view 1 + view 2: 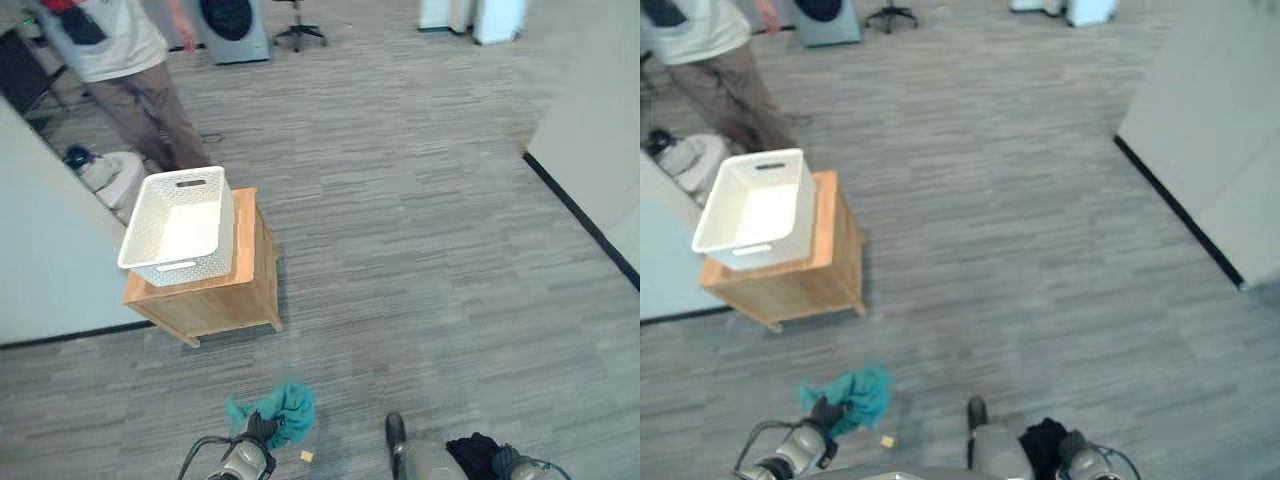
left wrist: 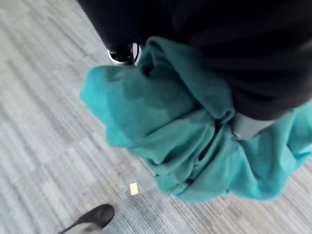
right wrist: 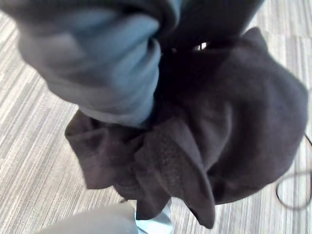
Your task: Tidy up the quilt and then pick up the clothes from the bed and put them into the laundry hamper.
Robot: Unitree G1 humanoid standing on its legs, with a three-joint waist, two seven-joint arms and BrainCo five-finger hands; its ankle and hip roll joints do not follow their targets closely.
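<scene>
Left hand [image 1: 258,428]: low at the near edge of the head views, fingers closed round a bunched teal garment [image 1: 285,408] that hangs off it above the carpet; in the left wrist view the cloth [image 2: 195,141] drapes over the hand, so the grip is read from the bunching, not from fingers seen
Right hand [image 1: 1078,452]: also low and near, with a dark garment [image 1: 1043,438] gathered at it; in the right wrist view the dark cloth [image 3: 214,146] wraps the hand and part of the hand itself, pale blue-grey, lies in front, fingers hidden, so I cannot tell how they stand
Hamper [image 1: 180,222]: white perforated basket on a small wooden cabinet [image 1: 245,285], ahead and to the robot's left, well apart from both hands; looks empty inside
Person [image 1: 120,60]: stands beyond the cabinet, by a pale bundle on a white stool or bin
Floor: a small yellow scrap [image 1: 308,456] lies just beside the teal garment
Progress, judged: clothes are off the bed and in hand, one per side; nothing in the hamper yet
Left to do: close the gap to the cabinet, lift each garment over the rim, let go inside
Quilt: cannot be judged from here
</scene>
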